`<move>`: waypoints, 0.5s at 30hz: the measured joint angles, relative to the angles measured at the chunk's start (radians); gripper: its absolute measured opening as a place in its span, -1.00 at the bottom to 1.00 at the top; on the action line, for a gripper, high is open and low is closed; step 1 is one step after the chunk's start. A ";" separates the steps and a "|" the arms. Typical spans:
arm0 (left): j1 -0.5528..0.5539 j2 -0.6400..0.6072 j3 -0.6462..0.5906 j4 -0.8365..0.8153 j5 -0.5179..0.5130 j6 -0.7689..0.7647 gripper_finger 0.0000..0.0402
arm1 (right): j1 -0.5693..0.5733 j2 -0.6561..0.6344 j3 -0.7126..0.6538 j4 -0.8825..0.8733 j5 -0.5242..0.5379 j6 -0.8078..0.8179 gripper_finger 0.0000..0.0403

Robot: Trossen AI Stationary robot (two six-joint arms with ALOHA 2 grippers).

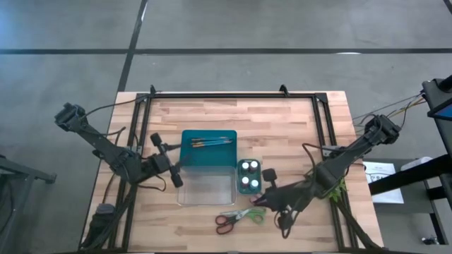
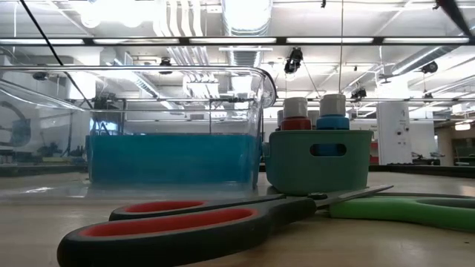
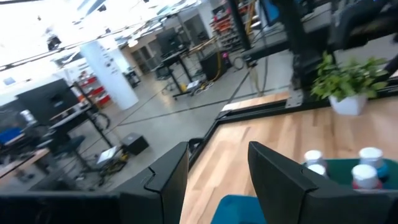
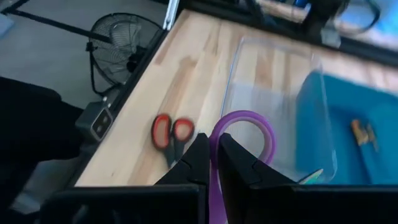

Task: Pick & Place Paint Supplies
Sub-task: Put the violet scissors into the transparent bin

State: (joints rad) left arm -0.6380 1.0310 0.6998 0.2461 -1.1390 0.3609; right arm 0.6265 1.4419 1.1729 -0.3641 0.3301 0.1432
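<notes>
Purple-handled scissors [image 4: 245,134] are in my right gripper [image 4: 214,155], which is shut on them above the table's near right part [image 1: 265,200]. Red-and-green-handled scissors [image 1: 240,217] lie flat on the wood near the front edge [image 2: 223,219]. White-capped paint bottles [image 1: 248,176] stand in a small teal bin [image 2: 319,167]. Thin brushes [image 1: 212,142] lie on a teal tray [image 1: 194,156]. My left gripper [image 1: 173,161] stands open and level just left of the clear container [image 1: 207,187], with nothing between its fingers [image 3: 217,155]. My right gripper pinches the purple scissors by a handle loop [image 4: 217,134] between its two fingers. The loop sticks out past the fingertips, over the table. The gripper slants down toward the table's left. Its own body hides the rest of the scissors.
A potted green plant [image 3: 348,81] stands at the table's right, under my right arm [image 1: 339,187]. The clear container and teal tray fill the middle of the table. A black frame [image 1: 233,95] runs along the far and side edges. Bare wood lies at the near left.
</notes>
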 joint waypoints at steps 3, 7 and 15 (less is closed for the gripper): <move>-0.007 0.000 0.000 -0.011 -0.043 -0.002 -0.14 | -0.011 0.037 0.056 -0.001 0.009 -0.067 -0.96; -0.031 0.000 0.000 -0.015 -0.120 -0.003 -0.14 | -0.033 0.083 0.136 -0.002 0.009 -0.150 -0.96; -0.122 0.000 0.000 -0.071 -0.421 -0.041 -0.14 | -0.082 0.146 0.241 0.000 0.002 -0.278 -0.96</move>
State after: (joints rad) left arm -0.7597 1.0309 0.6994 0.1747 -1.5602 0.3203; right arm 0.5447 1.5880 1.4138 -0.3642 0.3325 -0.1346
